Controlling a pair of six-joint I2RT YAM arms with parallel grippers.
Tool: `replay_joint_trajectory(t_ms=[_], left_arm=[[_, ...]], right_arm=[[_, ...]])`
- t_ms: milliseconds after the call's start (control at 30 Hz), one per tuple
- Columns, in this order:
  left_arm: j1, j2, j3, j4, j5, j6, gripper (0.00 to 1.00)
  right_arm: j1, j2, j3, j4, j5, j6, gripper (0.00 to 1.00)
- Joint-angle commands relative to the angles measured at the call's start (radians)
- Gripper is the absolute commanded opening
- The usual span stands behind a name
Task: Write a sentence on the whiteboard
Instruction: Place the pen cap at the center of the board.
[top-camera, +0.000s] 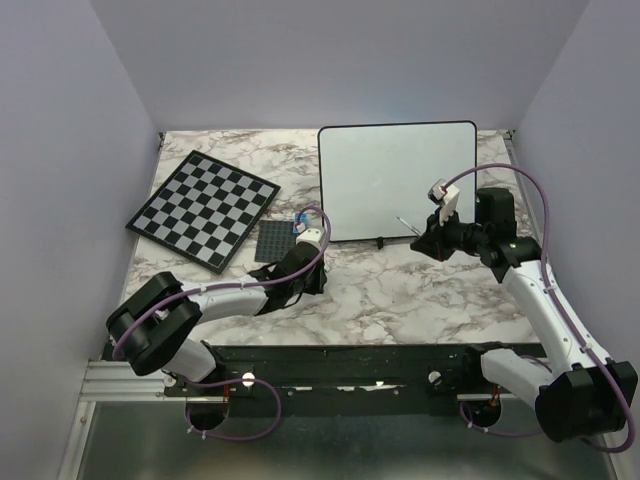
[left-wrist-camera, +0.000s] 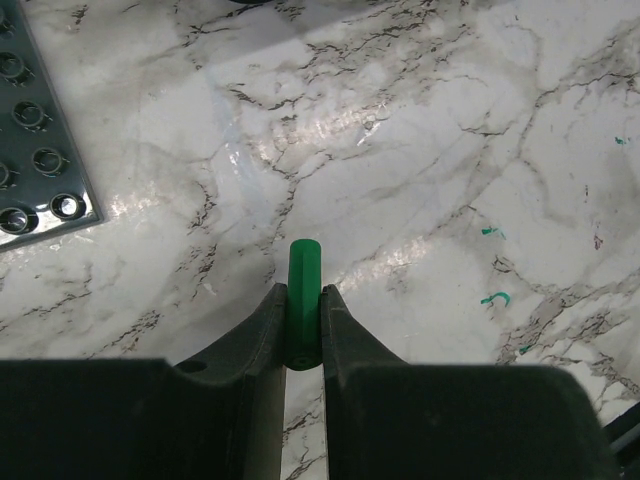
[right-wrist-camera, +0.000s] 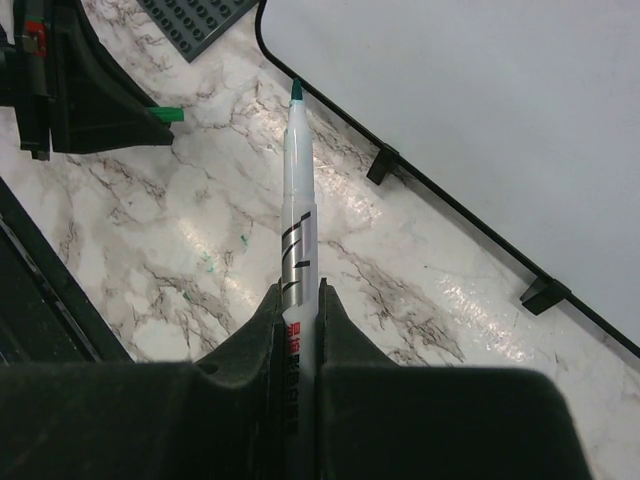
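Right wrist: R hand (right-wrist-camera: 298, 292) tight on marker (right-wrist-camera: 297, 200), tip toward whiteboard (right-wrist-camera: 480, 120); L hand (right-wrist-camera: 150, 118) on cap (right-wrist-camera: 170, 115).

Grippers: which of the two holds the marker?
The right gripper: it is shut on the white marker, teal tip bare, near the whiteboard edge. The left gripper pinches only a short green cap.

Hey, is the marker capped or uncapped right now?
Uncapped. The marker shows a bare teal tip beyond the right claw, while the left claw pinches the green cap.
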Motion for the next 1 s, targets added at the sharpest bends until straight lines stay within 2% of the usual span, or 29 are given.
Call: replay_joint_trajectory(t_ms=[0,133,233,267,433,533,567,733,833,867,967], left_arm=[[-0.010,0.038,0.047,-0.069,-0.092,-0.020,0.03],[-0.014,0.072,0.075,-0.128,-0.109,-0.020,0.04],[-0.019,0.081,0.082,-0.147,-0.130,-0.020,0.11],[-0.019,0.083,0.088,-0.155,-0.138,-0.019,0.19],[-0.020,0.083,0.101,-0.171,-0.152,-0.011,0.27],[-0.020,0.061,0.114,-0.202,-0.143,-0.010,0.36],[-0.020,0.052,0.121,-0.207,-0.136,-0.008,0.44],[-0.020,-0.034,0.144,-0.247,-0.110,-0.005,0.55],[-0.017,-0.127,0.151,-0.276,-0.097,0.026,0.66],[-0.014,-0.155,0.150,-0.276,-0.095,0.038,0.74],[0.077,-0.256,0.148,-0.247,0.007,0.093,0.85]], right_arm=[[-0.006,0.008,-0.004,-0.014,-0.035,-0.001,0.01],[-0.006,0.010,-0.006,-0.014,-0.041,-0.001,0.01],[-0.006,0.011,-0.006,-0.015,-0.047,-0.004,0.01],[-0.006,0.011,-0.006,-0.015,-0.049,-0.004,0.01],[-0.009,0.011,-0.004,-0.020,-0.058,-0.007,0.00],[-0.009,0.011,-0.006,-0.026,-0.069,-0.010,0.01],[-0.009,0.011,-0.006,-0.027,-0.070,-0.011,0.01],[-0.012,0.011,-0.003,-0.035,-0.081,-0.021,0.01],[-0.014,0.008,-0.001,-0.040,-0.089,-0.027,0.00],[-0.012,0.006,0.001,-0.043,-0.092,-0.030,0.00],[-0.017,0.003,0.005,-0.049,-0.113,-0.037,0.00]])
